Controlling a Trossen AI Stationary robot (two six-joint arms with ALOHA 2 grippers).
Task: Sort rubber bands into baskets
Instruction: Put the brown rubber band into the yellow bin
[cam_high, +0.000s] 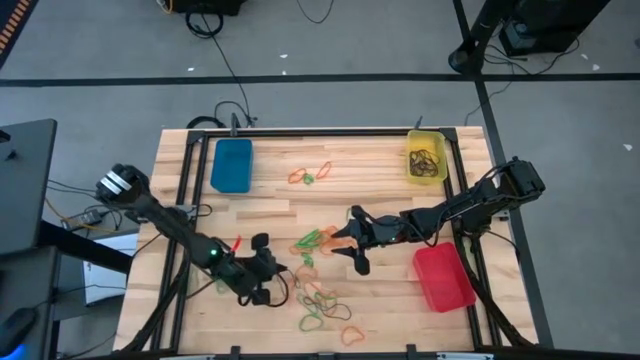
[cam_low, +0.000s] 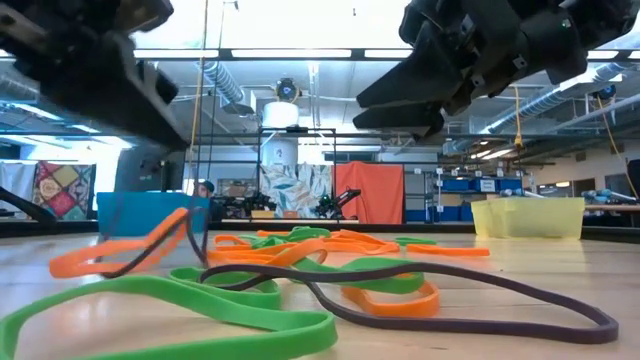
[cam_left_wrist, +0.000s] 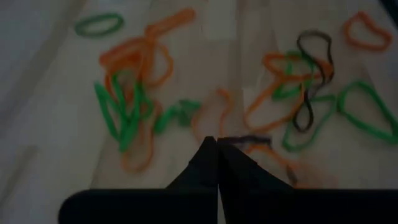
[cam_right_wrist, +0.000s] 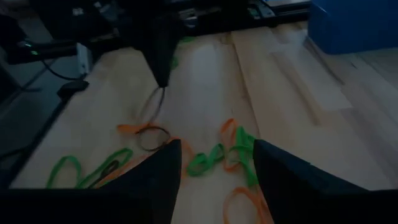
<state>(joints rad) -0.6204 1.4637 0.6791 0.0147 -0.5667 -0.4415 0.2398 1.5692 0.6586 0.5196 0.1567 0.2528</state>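
Note:
Many orange, green and dark rubber bands (cam_high: 318, 300) lie loose on the wooden table, with more near the middle (cam_high: 312, 240) and toward the far edge (cam_high: 310, 176). My left gripper (cam_high: 278, 272) is shut on a dark rubber band (cam_right_wrist: 153, 102) over the near pile; it also shows in the left wrist view (cam_left_wrist: 216, 142). My right gripper (cam_high: 350, 240) is open and empty above the middle bands (cam_right_wrist: 217, 155). The blue basket (cam_high: 231, 165) stands far left. The yellow basket (cam_high: 426, 157) at far right holds dark bands. The red basket (cam_high: 442, 277) stands near right. My left gripper pinches the dark band's upper end (cam_right_wrist: 161, 88) between its two fingertips. The fingers (cam_right_wrist: 160, 59) point down at the table. The band hangs slack below them as a thin loop, and its lower part (cam_right_wrist: 152, 135) reaches the table by an orange band.
A black metal frame (cam_high: 185, 190) runs round the table's edges, with cables at the left. Bare wood lies between the blue basket and the middle bands. In the low view, green, orange and dark bands (cam_low: 300, 270) lie close in front.

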